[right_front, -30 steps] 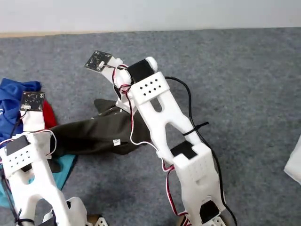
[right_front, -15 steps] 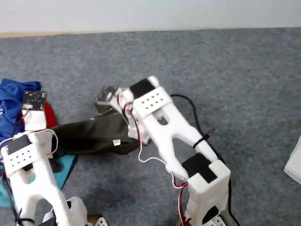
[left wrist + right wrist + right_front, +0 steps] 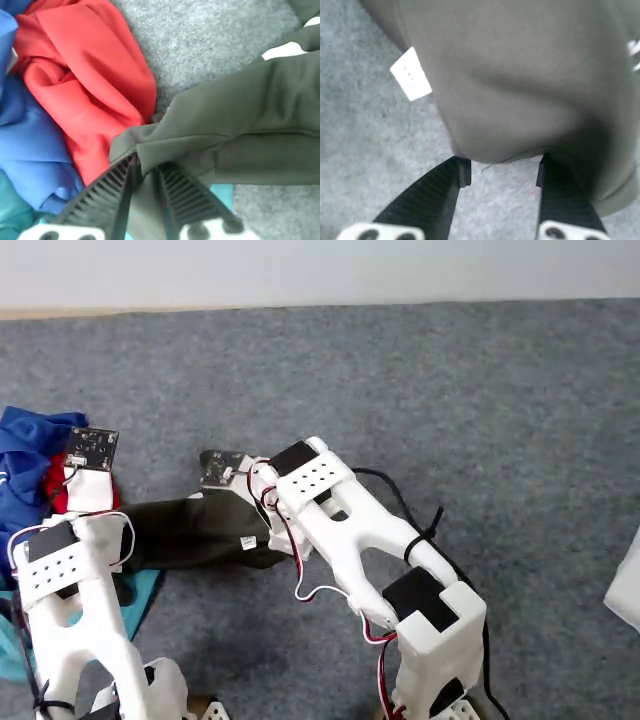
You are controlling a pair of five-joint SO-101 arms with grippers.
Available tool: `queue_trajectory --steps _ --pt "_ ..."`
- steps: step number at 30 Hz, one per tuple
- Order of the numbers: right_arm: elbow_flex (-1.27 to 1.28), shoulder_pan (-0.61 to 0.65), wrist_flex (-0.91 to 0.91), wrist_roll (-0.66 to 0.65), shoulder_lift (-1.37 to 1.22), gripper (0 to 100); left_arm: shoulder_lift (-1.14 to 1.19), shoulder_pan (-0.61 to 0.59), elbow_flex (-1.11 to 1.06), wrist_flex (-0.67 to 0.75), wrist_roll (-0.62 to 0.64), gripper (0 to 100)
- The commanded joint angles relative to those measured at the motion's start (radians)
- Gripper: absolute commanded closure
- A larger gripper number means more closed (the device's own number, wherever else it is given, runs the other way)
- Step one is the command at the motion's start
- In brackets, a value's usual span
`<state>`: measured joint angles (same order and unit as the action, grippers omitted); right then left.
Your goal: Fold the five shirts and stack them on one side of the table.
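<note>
A dark olive shirt [image 3: 200, 525] lies crumpled on the grey carpeted table, left of centre. My left gripper [image 3: 146, 167] is shut on a fold at the shirt's [image 3: 240, 130] left end, beside the red shirt [image 3: 85, 85]. My right gripper [image 3: 501, 167] is open and low over the shirt's [image 3: 520, 90] near edge, one finger on each side of a bulge of cloth. A white label [image 3: 411, 74] sticks out from the hem. Red [image 3: 55, 485], blue [image 3: 25, 450] and teal [image 3: 145, 590] shirts lie heaped at the left edge.
The right arm [image 3: 340, 530] stretches from the front edge across the table's middle to the shirt. The left arm [image 3: 70, 580] stands over the heap at the left. A white object [image 3: 625, 590] pokes in at the right edge. Bare carpet spreads to the back and right.
The right arm has swung down from a raised pose at the back and now sits low on the olive shirt. The left wrist has shifted slightly to the right.
</note>
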<state>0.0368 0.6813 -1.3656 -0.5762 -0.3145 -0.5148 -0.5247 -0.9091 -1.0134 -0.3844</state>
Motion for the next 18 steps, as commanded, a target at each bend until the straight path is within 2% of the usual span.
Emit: queue_trajectory --steps 1,11,18 --pt "-0.005 0.012 0.051 -0.012 0.03 77.5 -0.014 0.006 0.007 0.02 0.002 100" --pt "-0.012 0.005 0.188 -0.012 -0.084 78.1 -0.014 0.005 0.005 0.02 0.002 100" --pt "-0.101 -0.038 0.176 -0.012 -0.084 96.1 -0.014 0.005 0.005 0.02 0.002 100"
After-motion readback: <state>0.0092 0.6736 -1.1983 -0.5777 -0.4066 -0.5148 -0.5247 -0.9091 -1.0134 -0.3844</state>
